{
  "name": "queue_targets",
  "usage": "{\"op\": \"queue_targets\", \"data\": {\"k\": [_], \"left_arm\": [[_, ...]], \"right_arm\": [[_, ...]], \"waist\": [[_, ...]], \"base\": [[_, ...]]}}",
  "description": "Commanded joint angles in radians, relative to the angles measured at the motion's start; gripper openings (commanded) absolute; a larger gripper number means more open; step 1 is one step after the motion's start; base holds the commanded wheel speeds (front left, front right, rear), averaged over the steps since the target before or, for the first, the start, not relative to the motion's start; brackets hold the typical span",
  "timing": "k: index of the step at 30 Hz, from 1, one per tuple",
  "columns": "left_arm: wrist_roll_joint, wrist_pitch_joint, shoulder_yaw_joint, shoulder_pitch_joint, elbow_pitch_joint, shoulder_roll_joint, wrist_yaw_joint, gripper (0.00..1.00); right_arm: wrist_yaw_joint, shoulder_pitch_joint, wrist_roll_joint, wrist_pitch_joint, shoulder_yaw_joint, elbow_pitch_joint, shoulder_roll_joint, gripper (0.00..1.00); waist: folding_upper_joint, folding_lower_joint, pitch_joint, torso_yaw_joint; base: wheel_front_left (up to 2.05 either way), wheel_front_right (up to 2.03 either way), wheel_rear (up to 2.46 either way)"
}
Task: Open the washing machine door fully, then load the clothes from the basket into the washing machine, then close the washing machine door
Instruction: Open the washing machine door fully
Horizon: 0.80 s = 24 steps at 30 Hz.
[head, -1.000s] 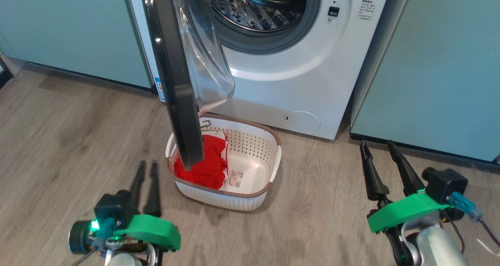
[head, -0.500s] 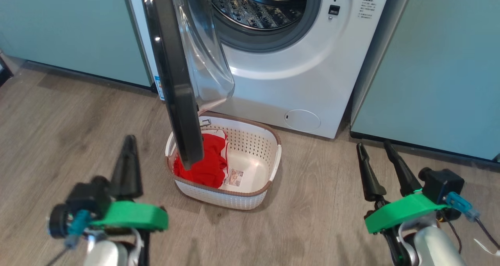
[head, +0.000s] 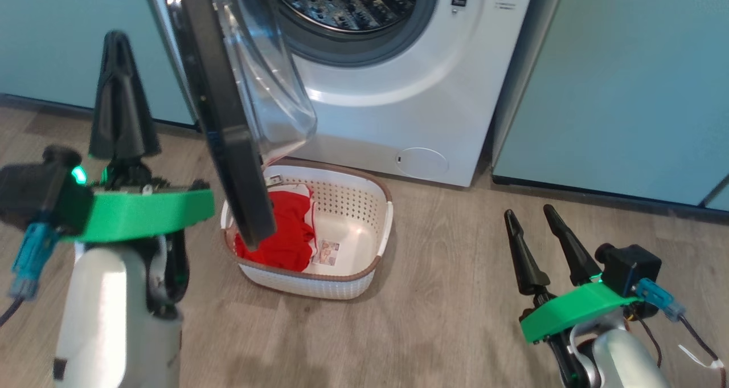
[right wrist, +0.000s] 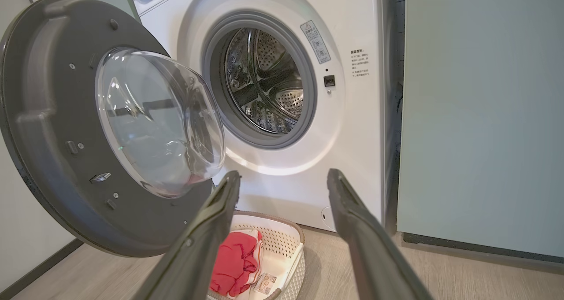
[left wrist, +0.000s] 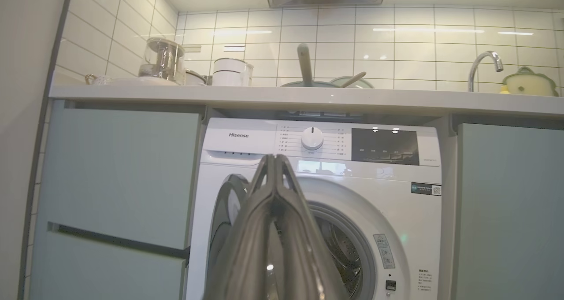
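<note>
Two grippers show from the head camera before a white front-loading washing machine (head: pixel 398 109) set between pale teal cabinets (head: pixel 615 80). The washing machine door (head: pixel 228 148) stands open, swung out to the left of the porthole and seen almost edge on, its black rim towards the camera and its clear glass bowl facing the drum. The drum (head: pixel 342 6) is open to view inside a grey gasket.

On the wood floor (head: pixel 455 297), just in front of the machine, sits the basket (head: pixel 319 288), cream-white with a brown rim. The lower edge of the door hangs over its left side. The clothes (head: pixel 282 234), bright red with a bit of white cloth, lie in the left half of the basket; a sticker (head: pixel 326 253) shows on the bare bottom to the right.

The left gripper (head: pixel 117 43) is raised at the left, its two dark fingers pressed together on nothing, beside the door's outer face and apart from it. From its wrist camera the joined tips point at the machine's front, under a countertop (left wrist: pixel 308 99) bearing kitchenware and a tap (left wrist: pixel 482 66).

The right gripper (head: pixel 528 212) is low at the right, fingers spread and empty, above the floor, well apart from the basket.
</note>
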Motion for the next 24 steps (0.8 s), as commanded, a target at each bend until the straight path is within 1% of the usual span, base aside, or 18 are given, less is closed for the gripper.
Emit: {"op": "queue_targets", "data": {"k": [1,6,8,11,16,24], "left_arm": [[0.013,-0.004,0.016,-0.055,-0.021,0.01,-0.005,0.0],[0.014,-0.004,-0.063,-0.082,0.081,0.01,-0.021,0.0],[0.026,-0.004,-0.097,-0.077,0.142,0.01,-0.031,0.0],[0.012,-0.004,-0.129,-0.068,0.238,0.01,-0.033,0.0],[-0.043,-0.004,-0.154,-0.065,0.385,0.01,-0.038,0.0],[-0.068,-0.004,-0.153,-0.089,0.551,0.01,-0.036,0.0]], "right_arm": [[0.0,-0.056,0.002,-0.009,0.025,-0.03,0.002,1.0],[0.0,-0.057,0.007,-0.009,0.042,-0.027,0.002,1.0],[0.0,-0.059,0.01,-0.009,0.047,-0.026,0.002,1.0],[0.0,-0.063,0.012,-0.009,0.047,-0.026,0.002,1.0],[0.0,-0.064,0.005,-0.009,0.039,-0.025,0.002,1.0],[0.0,-0.068,0.01,-0.009,0.039,-0.027,0.002,1.0]], "waist": [[0.0,0.0,0.003,-0.011],[0.0,0.0,0.011,-0.04],[0.0,0.0,0.014,-0.051],[0.0,0.0,0.02,-0.064],[0.0,0.0,0.027,-0.074],[0.0,0.0,0.041,-0.074]], "base": [[0.0,0.0,0.0],[0.0,0.0,0.0],[0.0,0.0,0.0],[0.0,0.0,0.0],[0.0,0.0,0.0],[0.0,0.0,0.0]]}}
